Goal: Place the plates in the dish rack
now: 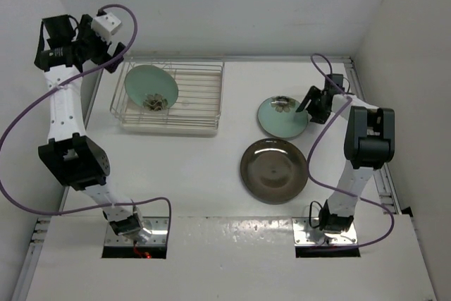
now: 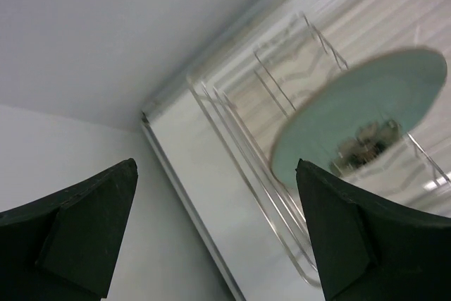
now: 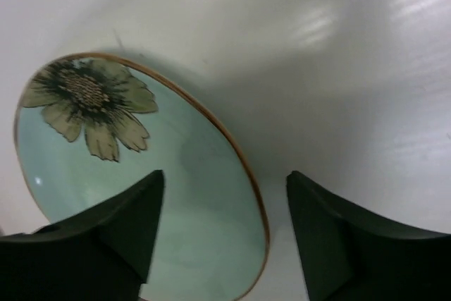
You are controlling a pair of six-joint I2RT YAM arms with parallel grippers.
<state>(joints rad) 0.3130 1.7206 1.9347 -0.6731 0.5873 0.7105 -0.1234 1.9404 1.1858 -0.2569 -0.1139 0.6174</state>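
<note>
Mint-green plate in rack (image 1: 151, 86): it leans tilted among the wire dividers at the left end of the dish rack (image 1: 204, 100), with its dark flower low on the face.
Dish rack: it sits on the far left part of the table (image 1: 211, 167), well apart from the two loose plates.
Mint-green plate on table (image 3: 141, 174): it lies flat on the far right of the table. Its flower (image 3: 88, 103) is on the side away from my fingers.
Brown plate (image 1: 273, 170): it lies flat just near of the loose green plate, their rims close together. I cannot tell whether they touch.
Left pincer (image 2: 216, 167): I hold it high beyond the rack's far left corner, spread as wide as it goes, with nothing between the fingers. The racked plate is off to its right.
Right pincer (image 3: 225, 175): I have it down at the right edge of the loose green plate, partly spread. One finger (image 3: 120, 223) is over the plate's face and the other is outside over bare table, with the brown-edged rim in the gap. It has not gripped the plate.
</note>
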